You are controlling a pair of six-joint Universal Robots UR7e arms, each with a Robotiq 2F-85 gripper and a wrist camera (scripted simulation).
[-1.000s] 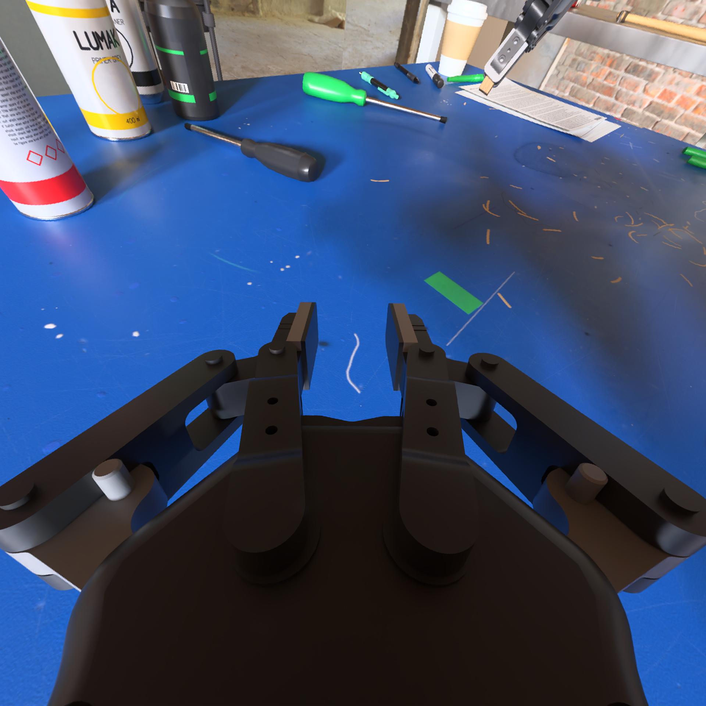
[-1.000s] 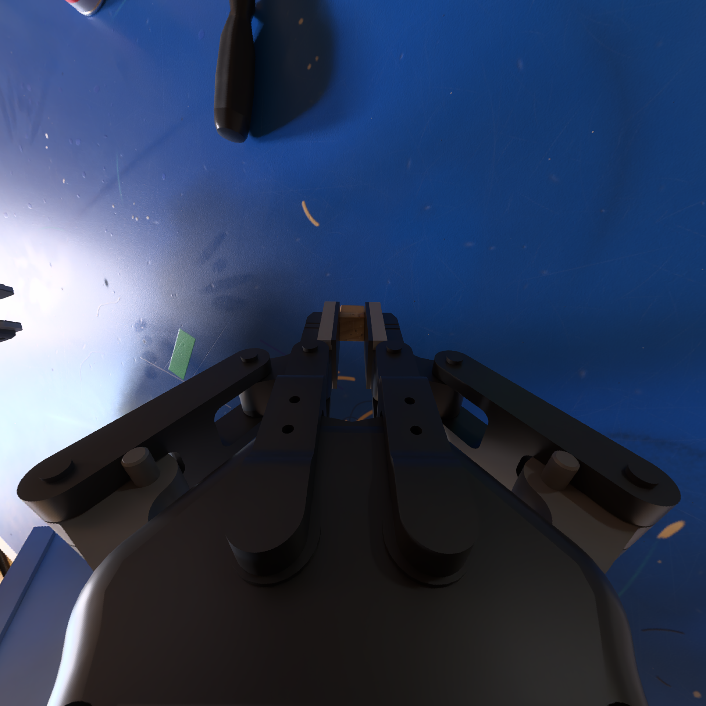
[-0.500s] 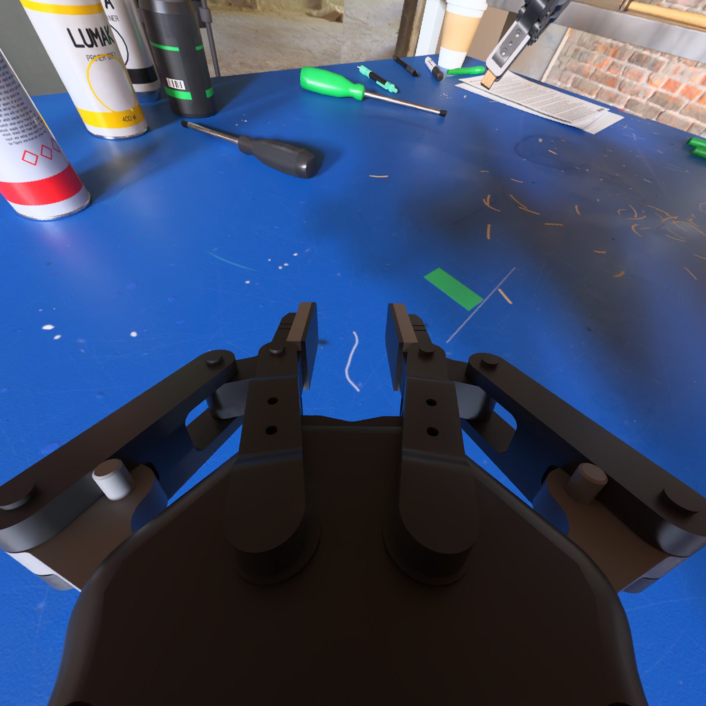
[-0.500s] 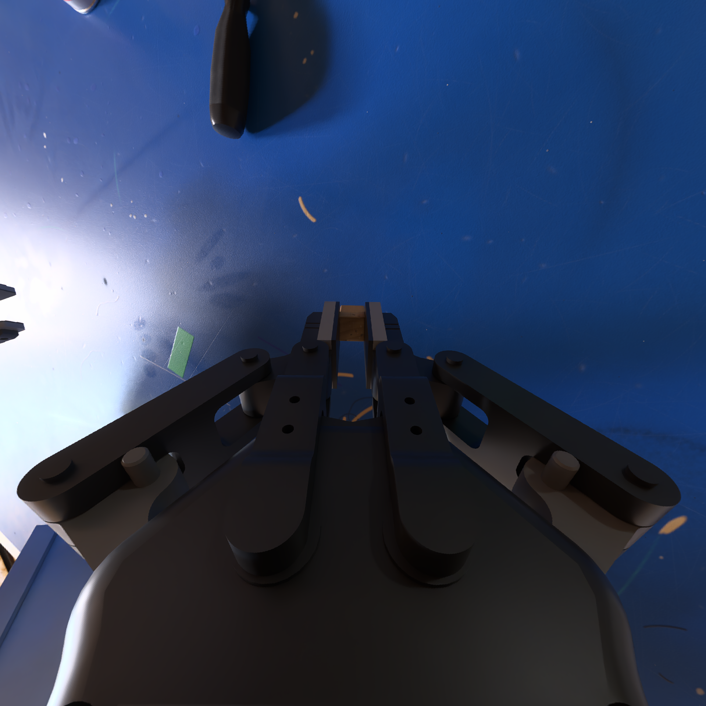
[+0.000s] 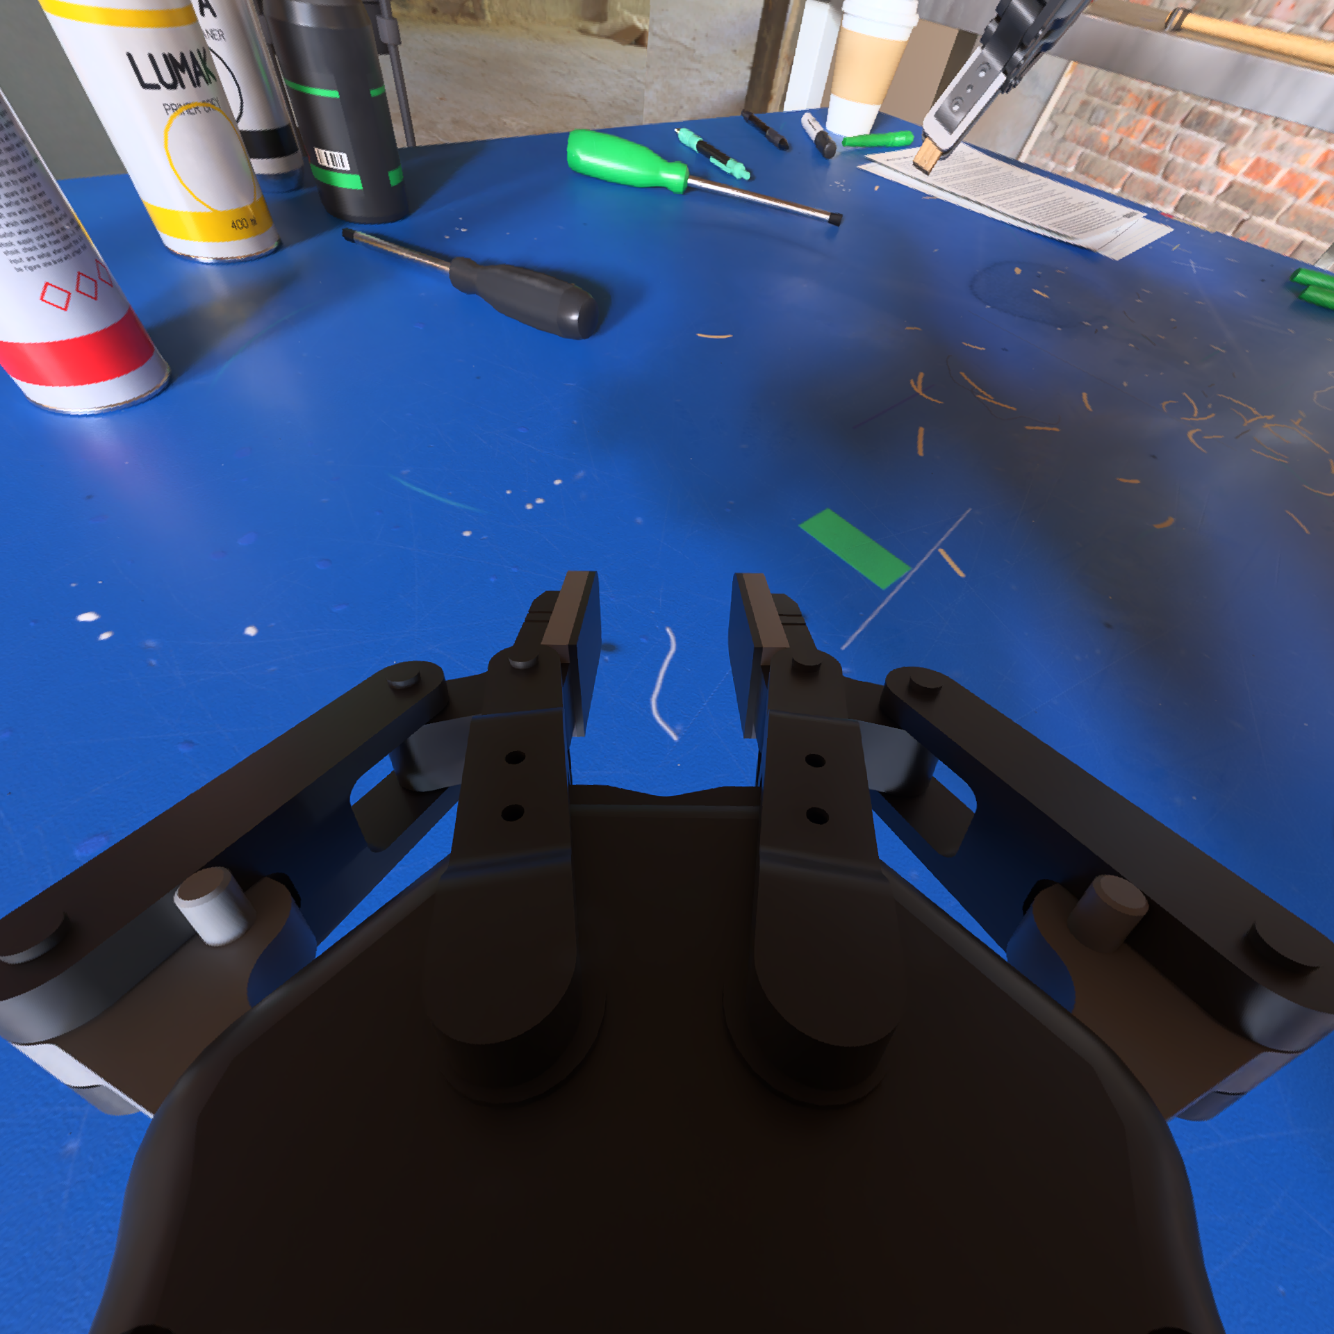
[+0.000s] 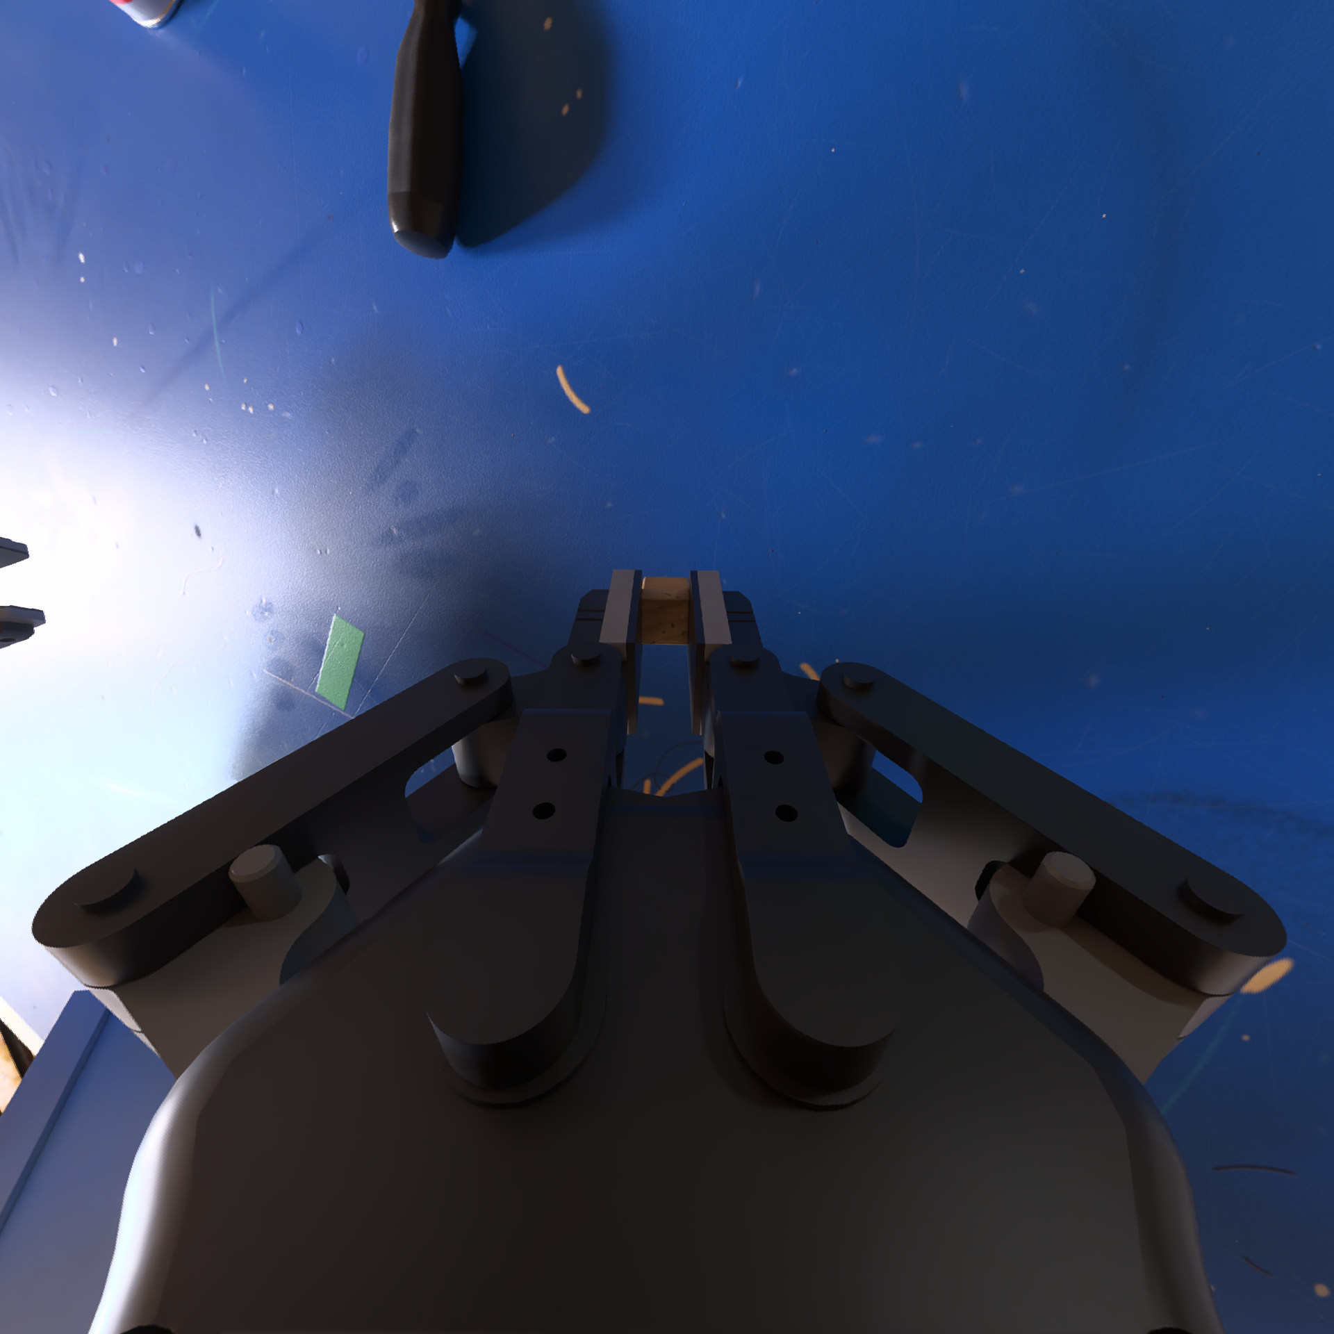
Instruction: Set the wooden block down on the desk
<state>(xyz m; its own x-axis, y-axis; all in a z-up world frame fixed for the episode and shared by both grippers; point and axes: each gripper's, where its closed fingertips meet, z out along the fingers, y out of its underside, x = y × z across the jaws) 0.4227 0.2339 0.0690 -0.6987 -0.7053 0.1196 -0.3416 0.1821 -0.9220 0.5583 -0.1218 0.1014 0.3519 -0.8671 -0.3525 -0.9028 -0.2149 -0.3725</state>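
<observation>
1. All places here are told from the black screwdriver point(image 5: 530, 292), which lies flat on the blue worktop point(image 5: 361, 447).
2. Far to its left, at the edge of the left wrist view, stands a white can with a red band point(image 5: 68, 317).
3. A bit nearer, left of and behind the black screwdriver, stands a white can with a yellow band point(image 5: 191, 144), and a black can with green stripes point(image 5: 339, 115) stands just to the right of that one.
4. In front of the black screwdriver, close to the camera, the left gripper point(image 5: 664, 635) hangs over the worktop with its fingers spread apart and nothing between them.
5. Behind the black screwdriver and a little right lies a green screwdriver point(image 5: 635, 162).
6. In front of it and to the right, a small green patch point(image 5: 852, 547) sits flat on the worktop.
7. Far behind and to the right stands a paper cup point(image 5: 866, 65).
8. Right of the cup, the right gripper point(image 5: 931, 148) is up in the air in front of some paper sheets point(image 5: 1025, 198), pinching the wooden block point(image 5: 926, 155).
9. In the right wrist view, the wooden block point(image 6: 665, 610) sits tight between the gripper tips, above the worktop.
</observation>
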